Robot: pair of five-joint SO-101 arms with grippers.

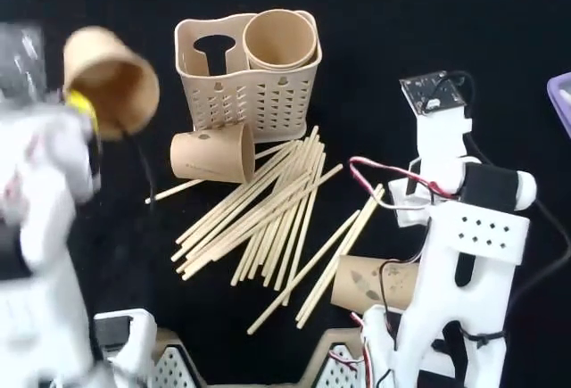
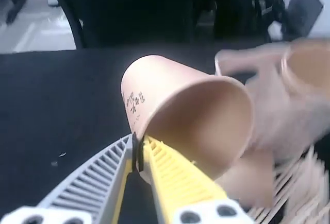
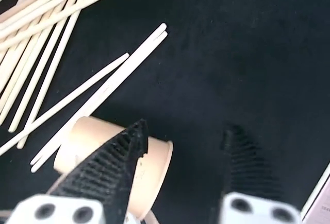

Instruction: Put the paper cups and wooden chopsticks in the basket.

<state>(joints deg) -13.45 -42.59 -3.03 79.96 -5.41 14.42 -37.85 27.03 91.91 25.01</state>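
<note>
Pinching tapered paper cup [image 2: 175,100], ribbed left claw [image 2: 138,142]

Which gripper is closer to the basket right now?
Left. The left gripper, shut on a paper cup, is raised beside the basket. The right gripper is open over a fallen cup, beside the chopsticks.

Your left gripper [image 2: 138,144], one grey finger and one yellow, pinches the rim of a tan paper cup [image 2: 180,110] tipped on its side over the black table [image 2: 56,100]. A blurred beige plastic basket [image 2: 268,116] and pale wooden chopsticks [image 2: 304,183] lie beyond.
</note>
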